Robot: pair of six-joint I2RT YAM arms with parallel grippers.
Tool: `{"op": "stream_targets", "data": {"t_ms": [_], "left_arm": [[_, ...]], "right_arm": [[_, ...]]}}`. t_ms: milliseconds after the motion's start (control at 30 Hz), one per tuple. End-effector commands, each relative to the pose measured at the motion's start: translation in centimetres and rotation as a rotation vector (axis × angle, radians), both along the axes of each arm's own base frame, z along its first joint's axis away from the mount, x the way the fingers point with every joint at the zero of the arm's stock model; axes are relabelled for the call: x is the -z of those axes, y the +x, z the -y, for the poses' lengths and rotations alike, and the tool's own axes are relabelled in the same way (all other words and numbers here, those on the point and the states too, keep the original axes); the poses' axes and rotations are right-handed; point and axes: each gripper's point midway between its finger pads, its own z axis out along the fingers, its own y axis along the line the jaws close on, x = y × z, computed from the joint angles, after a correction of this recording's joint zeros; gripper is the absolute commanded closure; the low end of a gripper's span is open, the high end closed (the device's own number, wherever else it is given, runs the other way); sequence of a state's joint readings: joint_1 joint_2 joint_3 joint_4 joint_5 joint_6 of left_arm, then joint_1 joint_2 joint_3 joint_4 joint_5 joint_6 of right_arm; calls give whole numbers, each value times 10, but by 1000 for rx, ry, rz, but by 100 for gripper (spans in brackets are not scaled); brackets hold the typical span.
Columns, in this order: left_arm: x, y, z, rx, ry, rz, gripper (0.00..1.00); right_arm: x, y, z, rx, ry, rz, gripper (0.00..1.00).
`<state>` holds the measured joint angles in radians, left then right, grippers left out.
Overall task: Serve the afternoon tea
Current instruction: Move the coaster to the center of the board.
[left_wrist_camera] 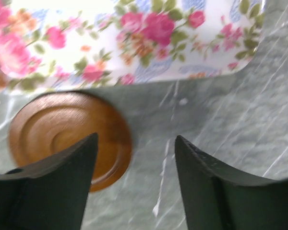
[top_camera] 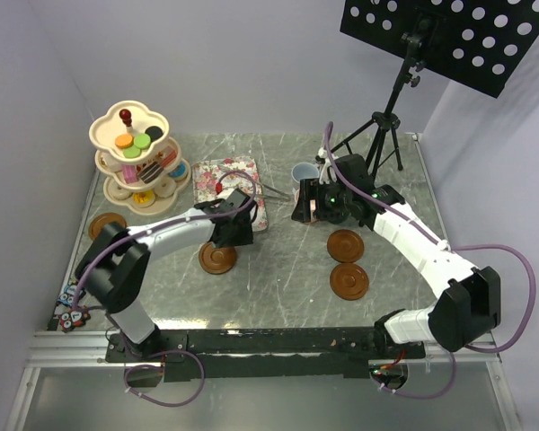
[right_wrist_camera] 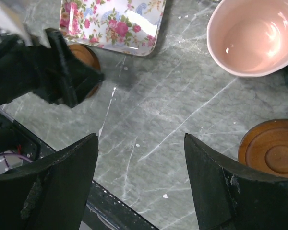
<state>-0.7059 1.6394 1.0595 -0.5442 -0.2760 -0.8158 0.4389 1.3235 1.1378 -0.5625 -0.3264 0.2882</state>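
The table (top_camera: 278,301) is flat grey stone with thin white lines, like marble. White walls stand on its left, back and right sides. A black rail runs along its near edge.

The left gripper (left_wrist_camera: 136,143) is open. Its two black fingers stand apart, with bare table showing between them. Right by its left finger lies a round brown saucer (left_wrist_camera: 62,129). It is smooth and shiny, with rings in it like wood. The finger covers part of its edge. Just behind the saucer is the flowery tray (left_wrist_camera: 134,43), a box shape with round corners and pink roses on white.

The right gripper (right_wrist_camera: 140,139) is open too and holds nothing. Only bare table is under it. The pink mug (right_wrist_camera: 249,38) stands near it, round, smooth and empty.

A second saucer (top_camera: 345,243) and a third saucer (top_camera: 349,281) lie close together on the right. A fourth saucer (top_camera: 106,224) lies by the left edge. Between the left and right saucers there is an open patch of table.

The cream three-tier stand (top_camera: 117,130) is in the far left corner, with wavy edges. Small round toy cakes (top_camera: 142,139) sit on it. The light blue mug (top_camera: 303,171) stands at the back, with thin metal tongs (top_camera: 271,190) across the tray. A black tripod (top_camera: 382,135) fills the far right corner.
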Motion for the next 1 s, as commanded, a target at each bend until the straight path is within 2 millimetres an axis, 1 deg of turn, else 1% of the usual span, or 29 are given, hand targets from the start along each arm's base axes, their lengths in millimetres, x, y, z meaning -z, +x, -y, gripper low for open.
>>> {"op": "stream_targets", "data": {"t_ms": [0, 67, 200, 267, 433, 500, 567, 667, 733, 867, 967], "left_arm": [[2, 14, 15, 17, -12, 14, 34], [8, 7, 11, 8, 3, -16, 35], [9, -7, 6, -11, -23, -23, 35], [13, -13, 2, -24, -27, -34, 34], [21, -21, -7, -42, 15, -51, 33], [29, -25, -13, -59, 45, -70, 33], [39, -29, -26, -91, 113, -99, 36], [46, -29, -54, -178, 240, -123, 44], [45, -27, -65, -224, 242, -134, 50], [41, -26, -89, -319, 201, -139, 53], [39, -26, -112, -388, 184, -148, 53]], "right_arm": [[-22, 1, 3, -11, 45, 73, 21], [-23, 3, 4, -5, 53, 75, 21], [-21, 6, 2, -3, 68, 69, 21], [-21, 7, 1, -6, 77, 60, 21], [-22, 11, -4, -23, 94, 52, 21], [-23, 12, -5, -26, 98, 50, 21], [-24, 12, -7, -31, 103, 49, 21], [-25, 14, -6, -28, 100, 55, 21], [-25, 14, -6, -27, 102, 55, 21], [-25, 14, -4, -19, 98, 63, 21], [-26, 15, -1, -12, 91, 77, 21]]}}
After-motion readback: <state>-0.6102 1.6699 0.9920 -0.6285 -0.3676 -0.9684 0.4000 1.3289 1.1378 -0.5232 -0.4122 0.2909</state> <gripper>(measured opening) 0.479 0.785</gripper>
